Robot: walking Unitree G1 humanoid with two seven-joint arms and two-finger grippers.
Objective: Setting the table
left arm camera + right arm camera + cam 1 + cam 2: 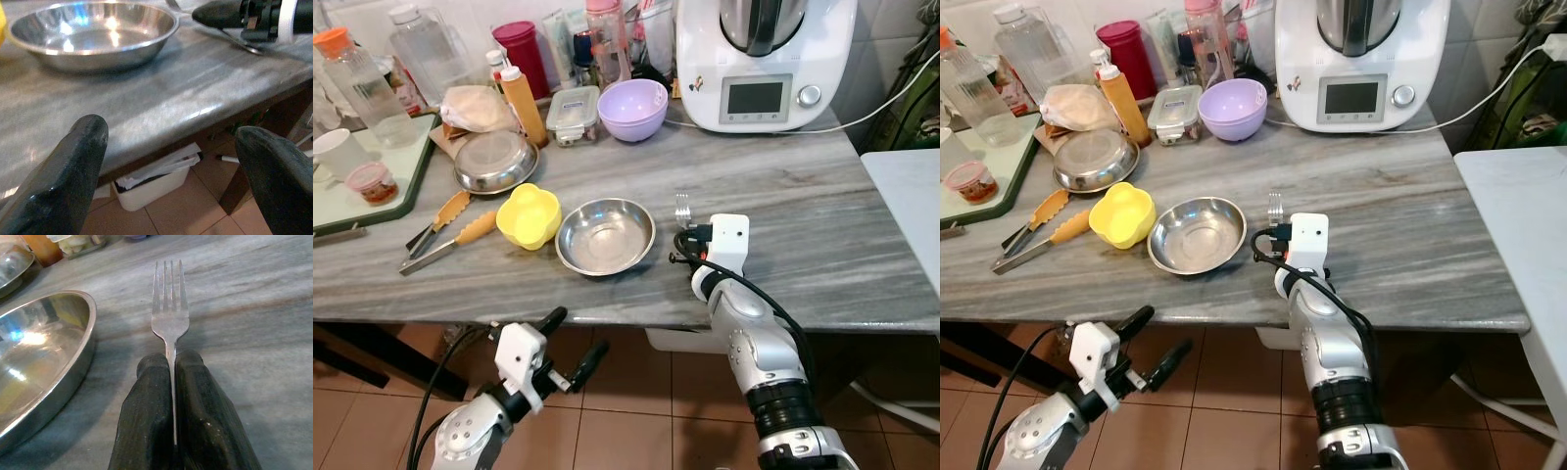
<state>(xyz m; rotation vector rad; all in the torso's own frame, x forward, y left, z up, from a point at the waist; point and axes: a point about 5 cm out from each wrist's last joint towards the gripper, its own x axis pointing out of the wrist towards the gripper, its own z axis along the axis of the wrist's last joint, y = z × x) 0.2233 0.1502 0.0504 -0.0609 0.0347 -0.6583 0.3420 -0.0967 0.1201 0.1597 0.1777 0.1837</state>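
A silver fork (169, 308) lies flat on the grey marble table (822, 225), tines pointing away from me. My right gripper (171, 358) is shut on its handle, low over the tabletop. Just to its left sits a shallow steel bowl (605, 236). In the left eye view the fork's tines (682, 206) stick out beyond the white wrist housing. My left gripper (576, 338) hangs open just in front of the table's front edge, holding nothing; its two fingers (73, 161) frame the table edge and the steel bowl (93, 34).
A yellow bowl (529, 215) and orange-handled tongs (440, 230) lie left of the steel bowl. Behind are a steel plate (496, 162), a purple bowl (632, 108), a lidded container (573, 113), bottles and a white kitchen machine (764, 59). A green-rimmed tray (406, 181) is at far left.
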